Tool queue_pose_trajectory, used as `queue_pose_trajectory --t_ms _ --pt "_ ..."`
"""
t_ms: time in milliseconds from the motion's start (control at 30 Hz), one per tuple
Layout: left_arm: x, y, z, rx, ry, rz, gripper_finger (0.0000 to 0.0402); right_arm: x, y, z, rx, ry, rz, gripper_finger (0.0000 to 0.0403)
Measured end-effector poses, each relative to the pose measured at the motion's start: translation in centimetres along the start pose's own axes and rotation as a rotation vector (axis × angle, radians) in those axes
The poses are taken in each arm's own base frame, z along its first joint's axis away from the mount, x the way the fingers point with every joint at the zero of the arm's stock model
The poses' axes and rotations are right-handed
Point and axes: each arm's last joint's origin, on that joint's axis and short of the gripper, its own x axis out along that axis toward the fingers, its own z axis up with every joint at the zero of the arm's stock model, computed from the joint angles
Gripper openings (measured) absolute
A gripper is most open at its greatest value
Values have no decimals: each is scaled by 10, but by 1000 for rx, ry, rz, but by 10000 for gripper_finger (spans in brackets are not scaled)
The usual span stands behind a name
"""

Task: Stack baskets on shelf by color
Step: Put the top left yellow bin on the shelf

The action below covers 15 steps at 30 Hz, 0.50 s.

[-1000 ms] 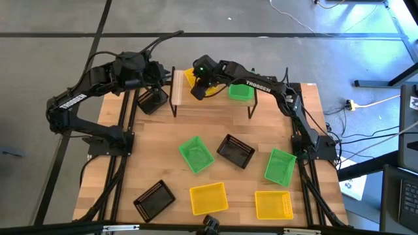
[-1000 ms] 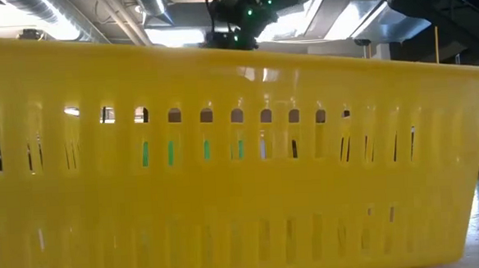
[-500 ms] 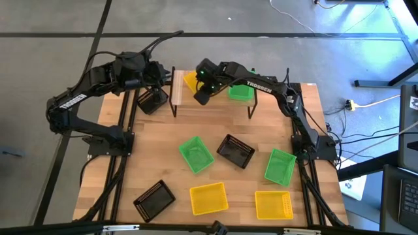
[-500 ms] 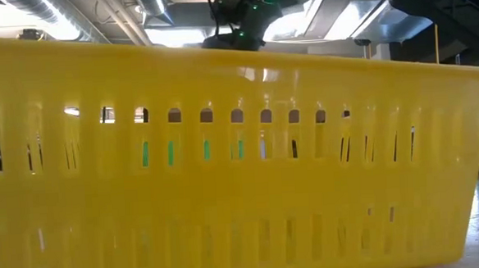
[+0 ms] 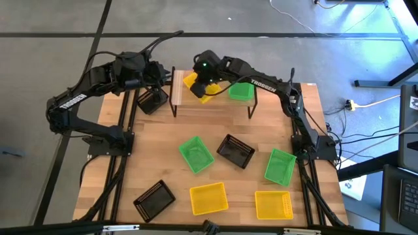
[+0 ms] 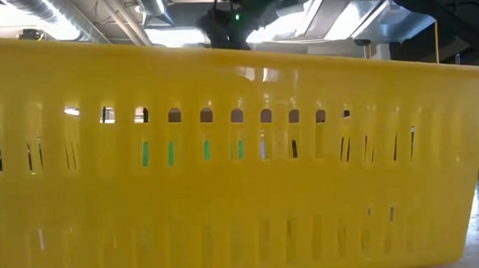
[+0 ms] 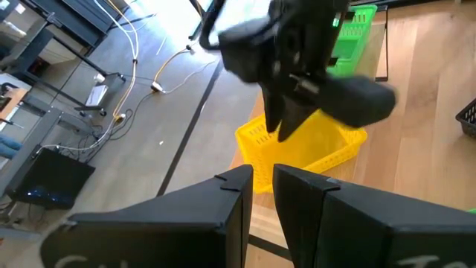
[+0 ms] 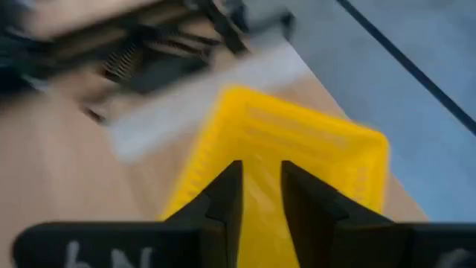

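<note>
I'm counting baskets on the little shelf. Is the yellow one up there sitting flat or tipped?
Flat. The yellow basket on the shelf sits askew, one corner near the front edge, with the right gripper just above it.

Around your worktop (image 5: 163, 163) you have a grey floor (image 5: 52, 26) crossed by dark lines, with white and yellow cables (image 5: 366, 104) trailing off to one side. Past it you see dark metal racks (image 7: 44, 97) along the floor's edge. Overhead you have silver ducts (image 6: 102, 10) and bright ceiling light (image 6: 332, 18).
</note>
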Motion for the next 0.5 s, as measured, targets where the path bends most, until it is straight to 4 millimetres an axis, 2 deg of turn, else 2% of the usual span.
queue_pose_trajectory --t_ms 133,200,367,500 --pt "0 0 0 0 1 0 47 -6 15 8 -80 -69 285 90" --pt "0 0 0 0 1 1 47 2 26 8 -159 -96 377 90" --pt "0 0 0 0 1 1 47 29 41 -2 -245 -88 415 90" --pt "0 0 0 0 0 1 47 47 44 -10 -251 -58 298 90"
